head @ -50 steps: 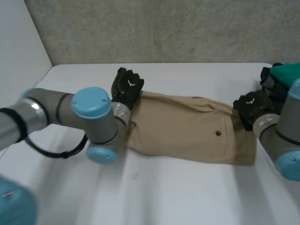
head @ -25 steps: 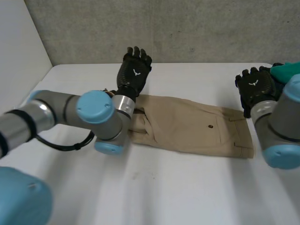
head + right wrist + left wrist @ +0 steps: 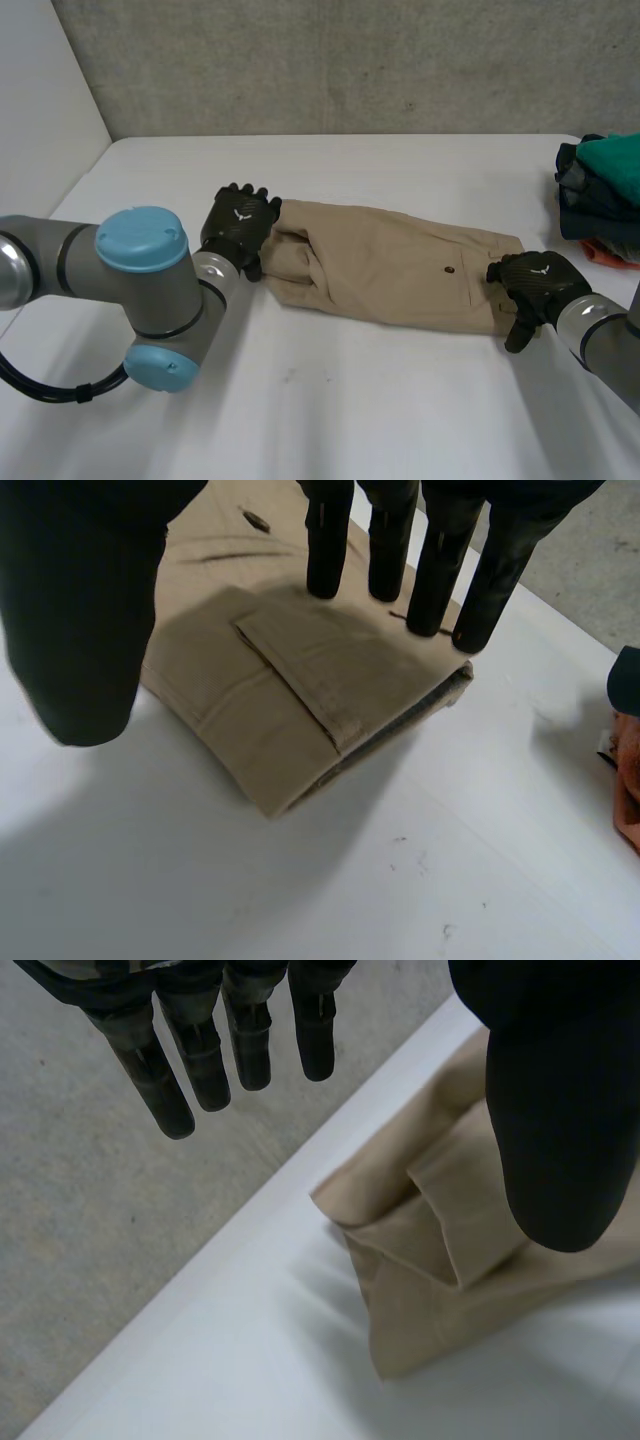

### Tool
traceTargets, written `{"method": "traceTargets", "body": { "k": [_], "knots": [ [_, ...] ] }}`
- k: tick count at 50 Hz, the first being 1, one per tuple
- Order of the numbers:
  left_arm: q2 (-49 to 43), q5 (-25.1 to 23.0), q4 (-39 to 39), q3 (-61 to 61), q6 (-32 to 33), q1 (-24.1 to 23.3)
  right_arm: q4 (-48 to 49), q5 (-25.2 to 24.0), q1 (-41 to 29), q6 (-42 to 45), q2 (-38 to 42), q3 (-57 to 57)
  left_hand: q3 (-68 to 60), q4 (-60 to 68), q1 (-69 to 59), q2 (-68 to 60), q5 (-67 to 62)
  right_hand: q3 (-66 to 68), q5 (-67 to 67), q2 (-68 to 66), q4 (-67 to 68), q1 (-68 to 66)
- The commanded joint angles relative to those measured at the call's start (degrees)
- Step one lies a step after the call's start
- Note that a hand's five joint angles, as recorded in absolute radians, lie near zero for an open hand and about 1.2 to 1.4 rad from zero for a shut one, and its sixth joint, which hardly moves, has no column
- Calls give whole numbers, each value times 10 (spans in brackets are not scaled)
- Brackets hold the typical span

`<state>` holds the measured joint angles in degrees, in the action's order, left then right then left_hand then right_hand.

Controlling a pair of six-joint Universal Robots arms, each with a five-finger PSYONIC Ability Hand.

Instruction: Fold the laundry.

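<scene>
Left hand (image 3: 238,222) open wide at left end of khaki trousers (image 3: 390,265); right hand (image 3: 540,282) likewise at waistband end, neither gripping. Trousers lie mid-worktop (image 3: 330,410), halved lengthwise; crosswise folds prob. left to do. Stacked clothes (image 3: 605,185) far right.

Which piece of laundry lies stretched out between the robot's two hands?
The tan trousers, with the left hand at one end and the right hand at the other; the teal, dark and orange pieces sit stacked in a pile.
</scene>
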<state>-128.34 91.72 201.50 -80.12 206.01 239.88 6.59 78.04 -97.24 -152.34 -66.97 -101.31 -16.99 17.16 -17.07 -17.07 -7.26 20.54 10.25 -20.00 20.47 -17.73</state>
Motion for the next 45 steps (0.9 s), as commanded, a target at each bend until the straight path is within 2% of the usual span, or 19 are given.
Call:
{"method": "traceTargets", "body": {
  "k": [1,4,5,6,7,12,16,20,21,24,28,29,31,35,36,40,45],
  "knots": [
    [-24,5,4,13,1,9,64,4,-1,10,45,9,-38,37,-37,-37,-36,179,182,-185,180,-207],
    [-24,6,2,9,-2,9,69,4,-1,13,59,16,-38,37,-37,-37,-36,220,223,-225,221,-248],
    [-23,6,2,8,-2,8,69,5,-1,18,64,18,-38,37,-37,-37,-36,438,441,-444,439,-466],
    [-18,6,0,2,-2,8,69,6,-1,19,64,19,-38,37,-37,-37,-36,567,570,-572,568,-595],
    [-15,7,0,-1,-2,8,70,9,0,20,63,19,-38,37,-37,-37,-36,594,597,-600,595,-622],
    [20,6,-1,-23,-3,6,76,26,21,31,50,15,-33,32,-32,-32,-31,595,598,-600,595,-623],
    [59,6,-1,-47,-4,6,62,26,54,71,-10,9,-23,21,-22,-22,-20,595,598,-600,595,-623],
    [99,5,-1,-72,-4,8,40,23,105,159,-32,-3,-20,18,-19,-19,-17,595,598,-600,595,-623],
    [105,5,-1,-77,-4,9,37,22,119,203,-34,0,-18,16,-17,-17,-15,595,598,-600,595,-623],
    [128,5,-1,-95,-4,9,43,23,126,259,-35,5,-6,5,-6,-6,-4,595,598,-600,595,-623],
    [143,4,-1,-110,-5,13,54,19,88,335,-40,24,-3,1,-2,-2,0,595,598,-600,595,-623],
    [147,4,-1,-114,-5,13,59,12,45,357,-38,40,-1,0,0,0,1,595,598,-600,595,-623],
    [148,5,-1,-117,-5,12,64,0,2,372,-36,55,-1,0,0,0,1,595,598,-600,595,-623],
    [148,5,-1,-121,-5,11,80,-54,-85,388,-18,88,-1,0,0,0,1,595,598,-600,595,-623],
    [148,5,0,-122,-5,10,88,-87,-111,392,1,100,-1,0,0,0,1,595,598,-600,595,-623],
    [147,5,1,-123,-5,9,102,-163,-167,417,43,112,-1,0,0,0,1,595,598,-600,595,-623],
    [146,5,5,-111,-6,5,101,-214,-219,456,93,124,-1,0,0,0,1,595,598,-600,595,-623]
  ]
}}
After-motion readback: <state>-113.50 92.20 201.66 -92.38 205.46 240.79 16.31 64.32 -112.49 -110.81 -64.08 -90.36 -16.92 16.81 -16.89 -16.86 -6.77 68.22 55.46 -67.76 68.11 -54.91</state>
